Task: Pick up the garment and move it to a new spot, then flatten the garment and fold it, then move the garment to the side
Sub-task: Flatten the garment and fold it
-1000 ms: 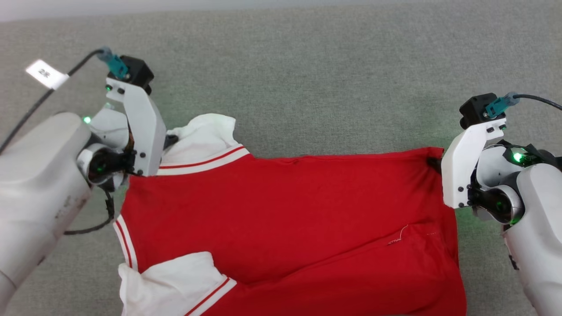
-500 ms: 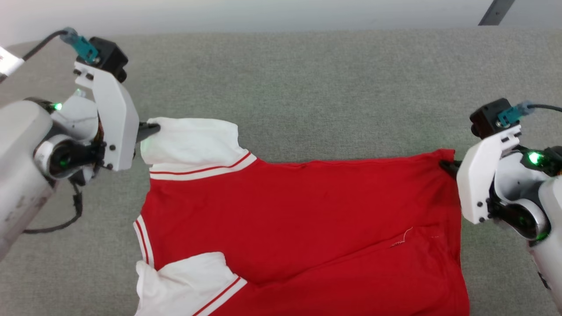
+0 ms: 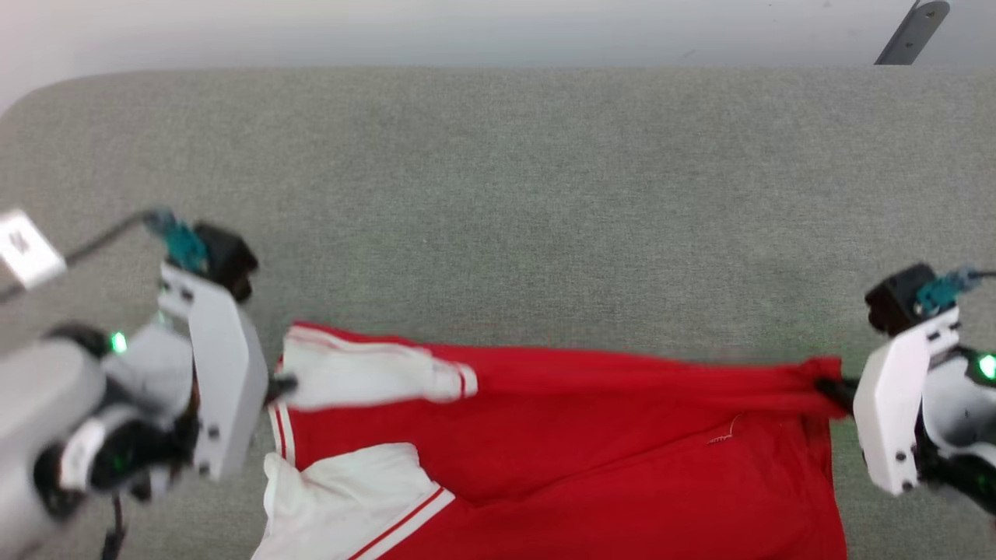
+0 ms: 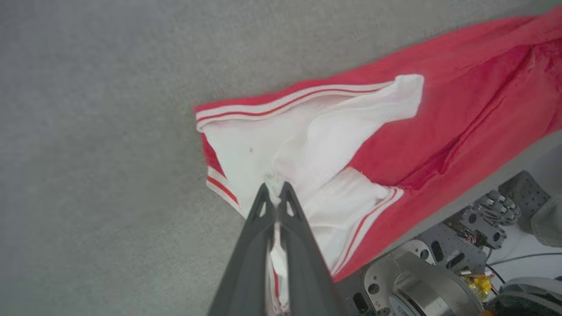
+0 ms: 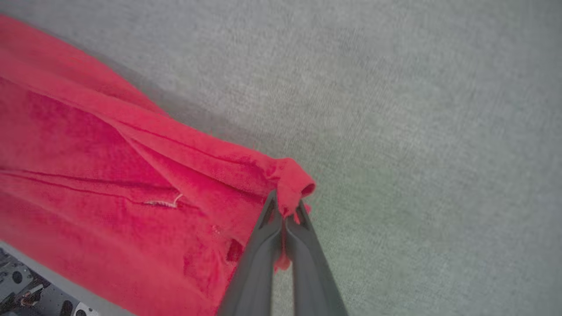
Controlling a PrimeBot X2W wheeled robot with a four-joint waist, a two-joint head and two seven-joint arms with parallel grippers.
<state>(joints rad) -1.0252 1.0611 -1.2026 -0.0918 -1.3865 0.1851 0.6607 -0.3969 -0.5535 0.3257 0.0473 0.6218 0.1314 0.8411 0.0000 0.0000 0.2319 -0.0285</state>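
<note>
The red jersey shirt (image 3: pixel 591 435) looks light, limp; left gripper (image 4: pixel 275 188) pinches its white sleeve (image 4: pixel 307 149); right gripper (image 5: pixel 285 204) pinches its hem corner (image 5: pixel 290 180); edges hold best.

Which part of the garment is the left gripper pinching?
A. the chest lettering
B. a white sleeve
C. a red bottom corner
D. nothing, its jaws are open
B: in the left wrist view the left gripper is shut on white sleeve cloth of the garment, while the right gripper clamps a red corner.
</note>
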